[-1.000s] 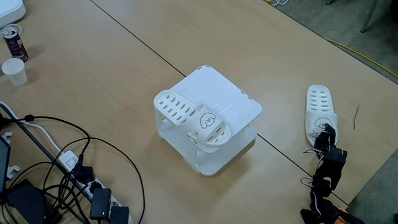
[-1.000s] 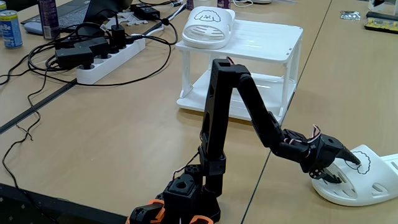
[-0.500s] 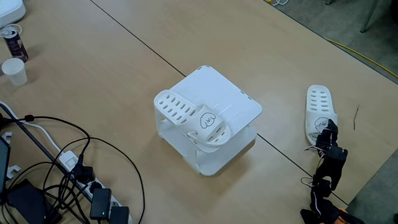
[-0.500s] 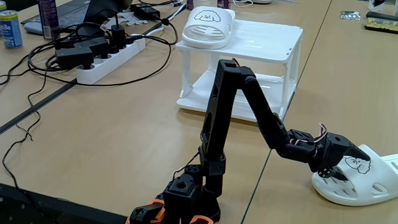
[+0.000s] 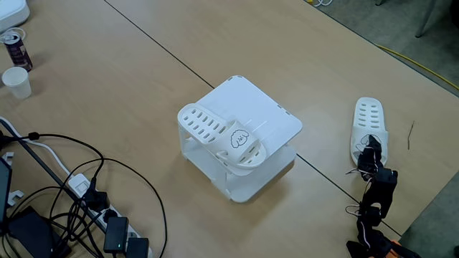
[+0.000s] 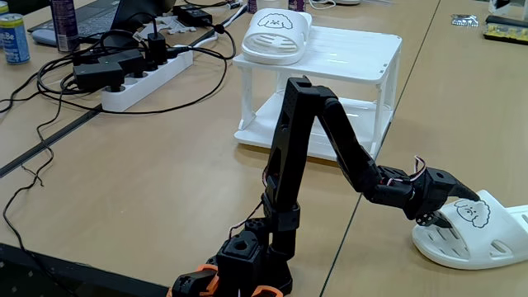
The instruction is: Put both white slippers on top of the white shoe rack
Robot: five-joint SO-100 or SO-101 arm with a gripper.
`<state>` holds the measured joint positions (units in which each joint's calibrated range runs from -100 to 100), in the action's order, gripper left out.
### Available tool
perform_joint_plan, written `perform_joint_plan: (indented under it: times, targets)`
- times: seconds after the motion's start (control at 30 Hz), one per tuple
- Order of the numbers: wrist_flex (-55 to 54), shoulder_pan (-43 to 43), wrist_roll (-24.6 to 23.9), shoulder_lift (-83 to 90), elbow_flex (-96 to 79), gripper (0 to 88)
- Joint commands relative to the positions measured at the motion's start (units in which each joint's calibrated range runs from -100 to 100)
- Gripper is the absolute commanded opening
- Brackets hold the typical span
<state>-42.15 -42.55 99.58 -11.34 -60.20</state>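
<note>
One white slipper already lies on top of the white shoe rack, at its front-left part in the high fixed view, toe band hanging a bit over the edge. The second slipper lies flat on the table, well apart from the rack, to the right in that view. The gripper is at this slipper's strap, fingers look set on or around the band's edge; cannot tell if they are closed on it. Judgement: rubber slide, light, a bit flexible, not fragile, fairly grippy. The arched strap is the best hold, one finger under, one over; the sole is too wide and flat.
</note>
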Motion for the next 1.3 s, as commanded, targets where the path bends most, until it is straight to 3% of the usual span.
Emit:
perform_joint_plan:
  times: [0.0, 0.4, 0.47, 0.6, 0.63, 1.27]
  targets:
    - [-1.34, 0.28, 0.42, 1.03, 2.51, 24.2]
    - [-1.34, -2.44, 0.42, 0.95, 0.52, 23.8]
    - [-1.34, -2.52, 0.42, 0.95, 0.34, 18.9]
    - [-1.34, -2.27, 0.42, 0.95, 0.34, 1.0]
    - [-1.34, -2.19, 0.42, 1.03, 0.34, 0.3]
    - [2.89, 6.69, 0.42, 19.96, 9.36, 0.8]
